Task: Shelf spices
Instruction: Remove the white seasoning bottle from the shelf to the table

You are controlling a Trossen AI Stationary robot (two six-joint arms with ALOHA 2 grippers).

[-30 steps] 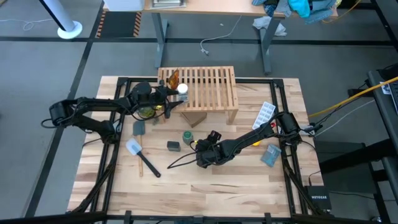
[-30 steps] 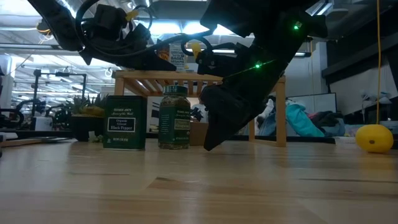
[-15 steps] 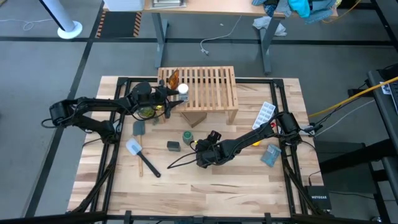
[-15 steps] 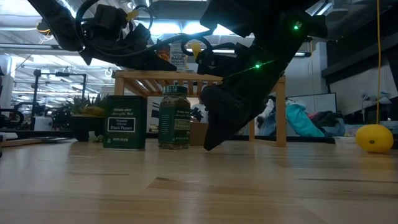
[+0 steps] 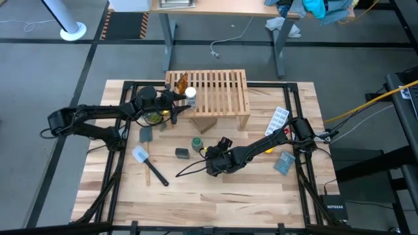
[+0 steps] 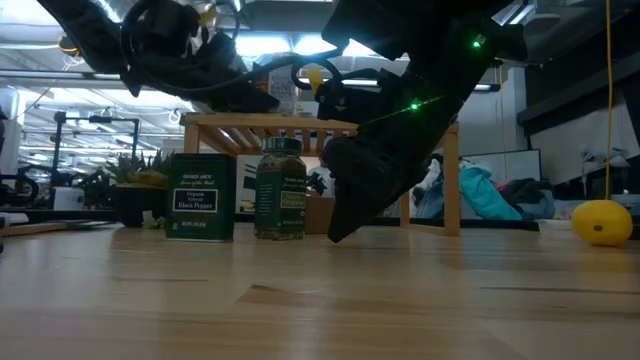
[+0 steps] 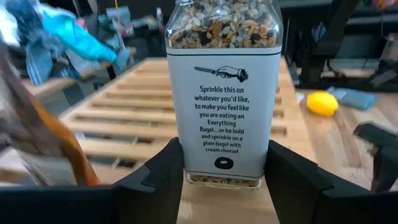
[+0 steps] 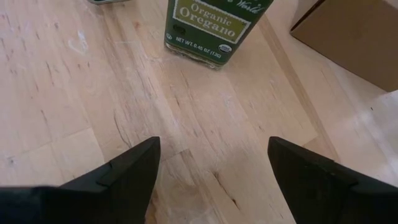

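Observation:
My left gripper (image 5: 177,98) is shut on the white-capped jar (image 5: 191,93), a clear jar of seeds with a white label (image 7: 222,118), at the left end of the light-wood shelf (image 5: 219,91). The amber bottle (image 5: 182,81) stands on the slats beside it. My right gripper (image 5: 208,151) hovers open low over the table, pointing at the green-lidded oregano jar (image 8: 210,25), which stands on its base next to the dark tin (image 6: 200,195). Both stand in front of the shelf (image 6: 330,125). My left gripper pinches the white-capped jar's lower body (image 7: 186,168) between its two fingers (image 7: 160,177), one on each side. The fingers come in level from the table's left. The jar stays upright over the shelf's slats. Whether its base rests on them, I cannot tell.
A cardboard box (image 5: 204,124) sits under the shelf's front. A potted plant (image 5: 155,116), a dark block (image 5: 145,134) and a spatula (image 5: 147,163) lie on the left. An ice-cube tray (image 5: 279,119) and a blue packet (image 5: 284,163) lie on the right, and a lemon (image 6: 603,222) too.
My left gripper has shifted slightly toward the table's left and a little upward, carrying the white-capped jar with it. My right gripper has stayed where it was.

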